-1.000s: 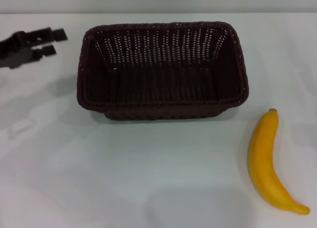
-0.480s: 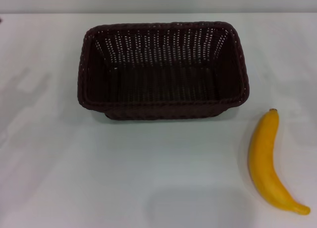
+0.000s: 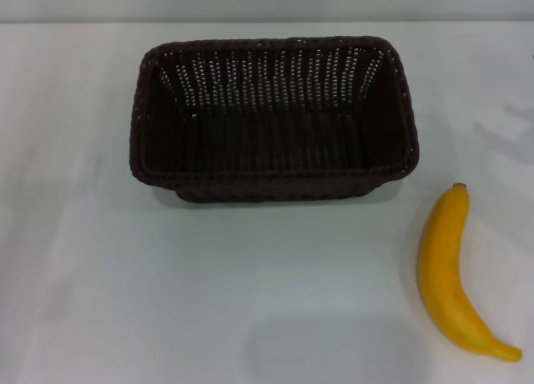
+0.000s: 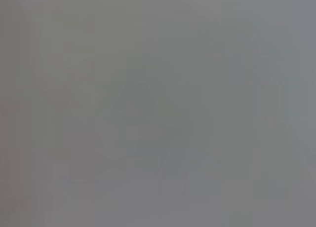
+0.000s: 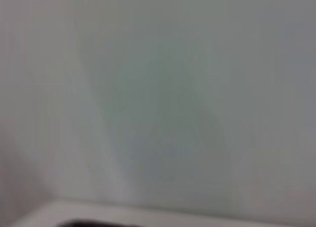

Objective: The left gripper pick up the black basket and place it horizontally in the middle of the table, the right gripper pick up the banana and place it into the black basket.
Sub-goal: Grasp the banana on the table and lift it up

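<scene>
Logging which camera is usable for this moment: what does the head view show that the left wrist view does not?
Of the two, only the head view shows the black basket, empty and upright on the table, with the banana lying apart from it, off its right end. Only the left wrist view: a featureless grey blur, nothing identifiable. Shared: neither view shows a gripper.

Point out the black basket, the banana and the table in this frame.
black basket (image 3: 275,188), head view, near wall.
banana (image 3: 446,271), head view, middle of its body.
table (image 3: 209,292), head view, bare surface in front of the basket.
</scene>
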You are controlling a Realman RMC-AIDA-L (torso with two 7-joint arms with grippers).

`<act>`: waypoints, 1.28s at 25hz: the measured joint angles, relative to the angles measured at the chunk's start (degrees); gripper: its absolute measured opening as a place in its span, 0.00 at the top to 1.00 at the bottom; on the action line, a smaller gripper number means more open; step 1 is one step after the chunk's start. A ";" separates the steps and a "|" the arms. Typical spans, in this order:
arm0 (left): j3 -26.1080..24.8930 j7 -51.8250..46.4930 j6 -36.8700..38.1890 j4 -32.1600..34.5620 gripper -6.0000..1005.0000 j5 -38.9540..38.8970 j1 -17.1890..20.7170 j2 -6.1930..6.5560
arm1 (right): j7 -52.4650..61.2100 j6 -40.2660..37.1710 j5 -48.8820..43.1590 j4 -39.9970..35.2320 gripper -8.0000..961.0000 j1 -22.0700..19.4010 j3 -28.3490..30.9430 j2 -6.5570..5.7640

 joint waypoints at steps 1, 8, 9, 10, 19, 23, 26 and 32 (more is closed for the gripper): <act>-0.05 0.73 1.13 -0.26 0.24 -0.17 -0.18 0.00 | 4.42 -0.98 -5.72 4.77 0.11 -0.68 1.55 0.87; -0.31 2.00 6.21 -1.79 0.24 -4.23 -1.36 -0.17 | 36.28 3.58 -49.27 41.37 0.11 -2.73 8.25 11.19; -0.32 3.00 6.42 -2.59 0.24 -5.65 -1.57 -0.18 | 39.81 4.62 -52.55 44.09 0.11 -2.66 6.89 11.27; -0.32 3.64 6.45 -3.03 0.24 -6.21 -1.68 -0.18 | 43.25 5.63 -54.84 46.56 0.11 -2.44 4.96 11.29; -0.32 9.03 10.21 -5.03 0.24 -7.57 -3.75 -0.17 | 63.85 18.85 -71.74 56.12 0.12 3.03 -6.57 11.44; -0.31 9.14 10.86 -5.07 0.24 -7.63 -4.10 -0.19 | 71.93 27.22 -78.02 56.58 0.13 7.01 -10.97 11.59; -0.30 9.10 10.88 -5.14 0.24 -7.70 -4.15 -0.26 | 78.62 32.85 -80.85 56.59 0.13 9.97 -15.00 11.78; -0.33 9.09 10.88 -6.47 0.24 -8.99 -5.06 -0.29 | 95.99 36.47 -80.74 56.25 0.14 15.04 -26.39 11.99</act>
